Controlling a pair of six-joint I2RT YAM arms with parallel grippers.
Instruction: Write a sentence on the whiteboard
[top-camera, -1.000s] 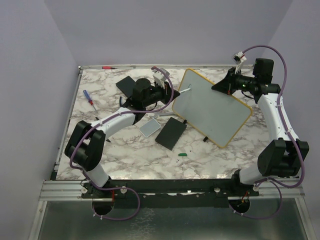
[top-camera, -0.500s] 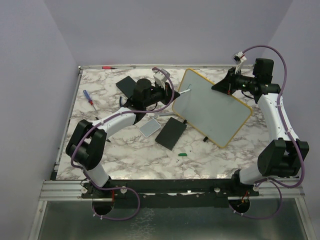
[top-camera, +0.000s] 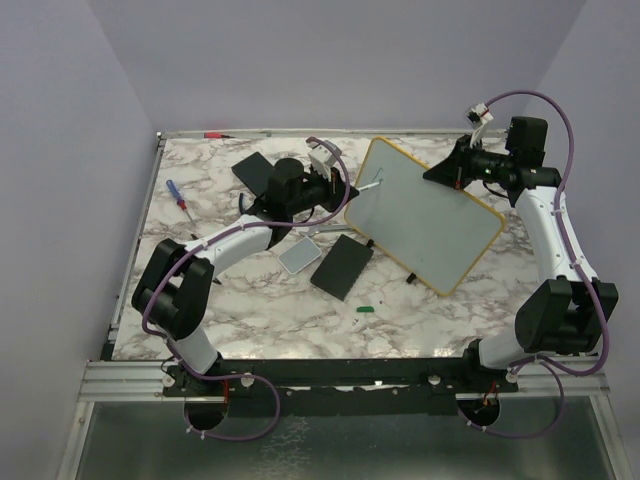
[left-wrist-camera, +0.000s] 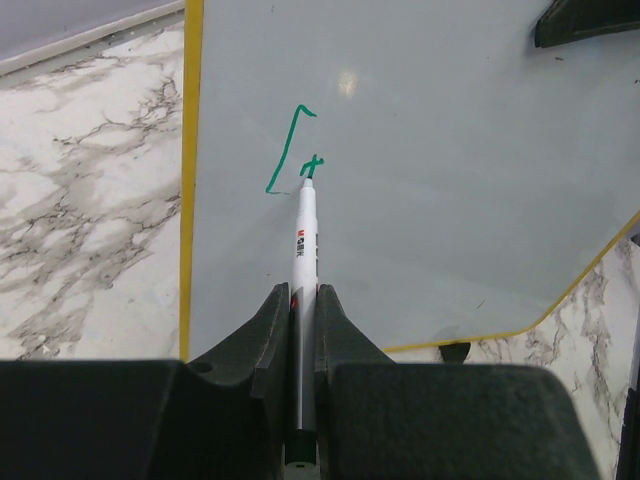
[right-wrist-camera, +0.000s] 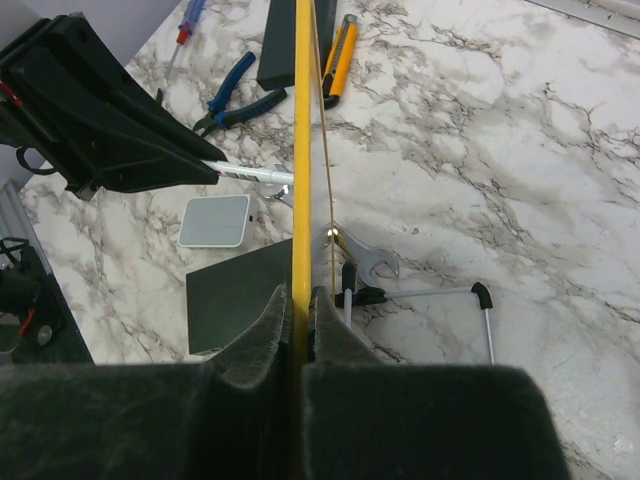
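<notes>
My left pincer (left-wrist-camera: 301, 293) is clamped on the marker (left-wrist-camera: 306, 225), whose tip rests on the few green strokes of the sentence (left-wrist-camera: 288, 150). These sit near the left rim of the whiteboard (top-camera: 425, 215), propped tilted on the table (top-camera: 240, 300), right of centre. My right pincer (right-wrist-camera: 297, 297) grips its yellow rim. If I press too hard, the board could pivot or slip and spoil the lettering.

The whiteboard (left-wrist-camera: 450, 180) bears green lettering (left-wrist-camera: 284, 150), roughly "L t"; marker (left-wrist-camera: 306, 240) print illegible.
</notes>
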